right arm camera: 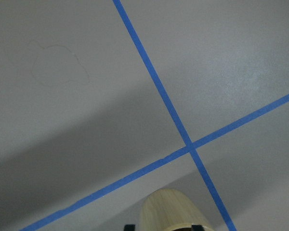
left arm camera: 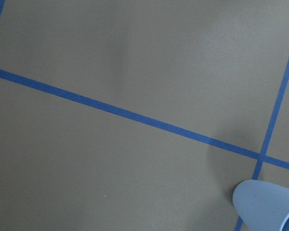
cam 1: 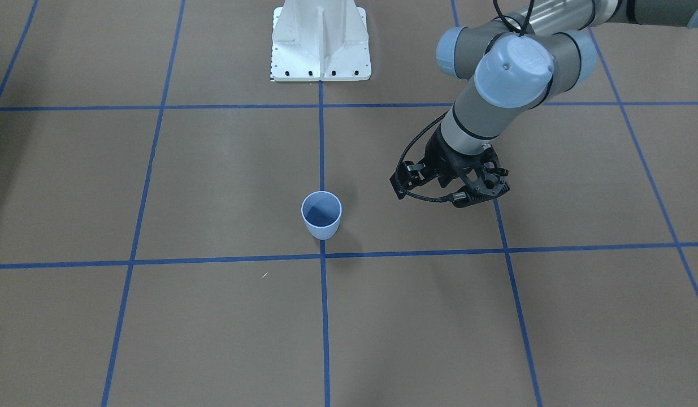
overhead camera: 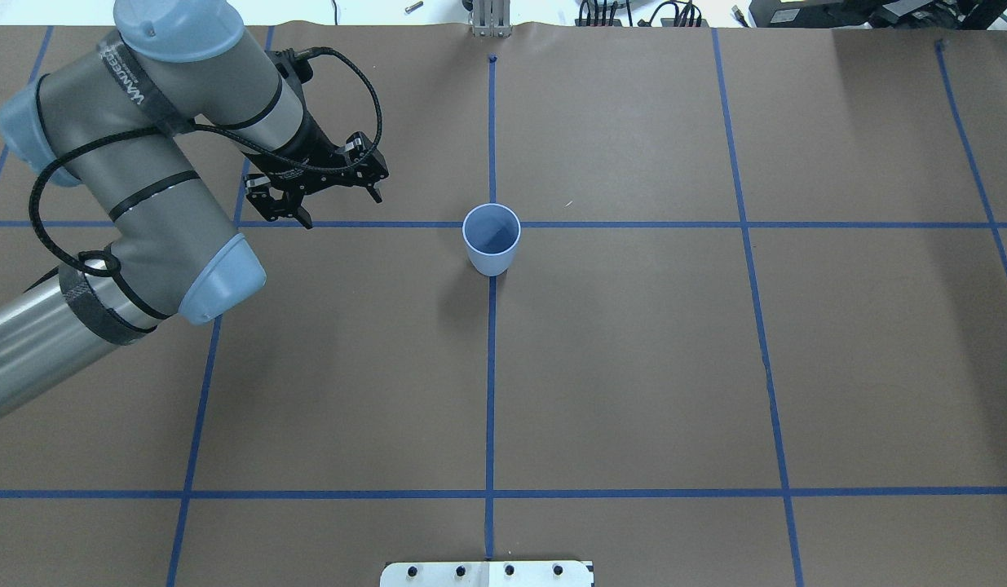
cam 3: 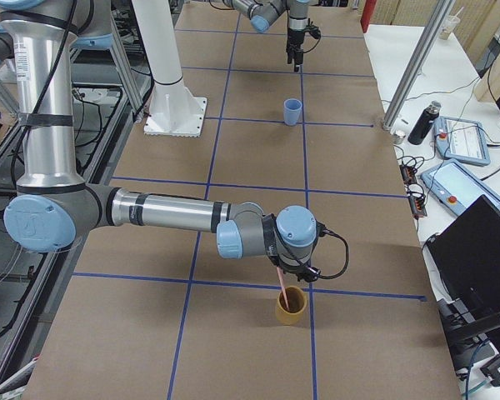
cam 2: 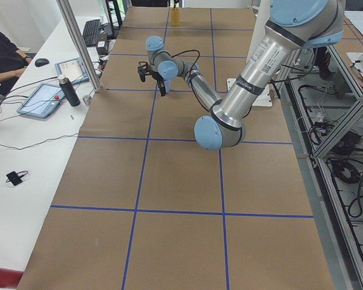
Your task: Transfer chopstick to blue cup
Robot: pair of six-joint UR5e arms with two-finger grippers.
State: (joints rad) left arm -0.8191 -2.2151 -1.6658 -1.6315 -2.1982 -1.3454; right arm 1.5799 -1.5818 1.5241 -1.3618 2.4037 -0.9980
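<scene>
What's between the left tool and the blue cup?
Only bare table with a blue tape line lies between the left tool and the cup, as the overhead view shows.

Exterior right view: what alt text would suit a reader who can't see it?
The near right arm's gripper hangs over a tan cup with a pink chopstick poking from it. Farther along the table sits the blue cup.

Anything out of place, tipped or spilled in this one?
Nothing spilled or tipped. The blue cup stands upright and empty on a tape line; the chopstick leans out of a tan cup. Only a tiny white fleck lies on the paper.
</scene>
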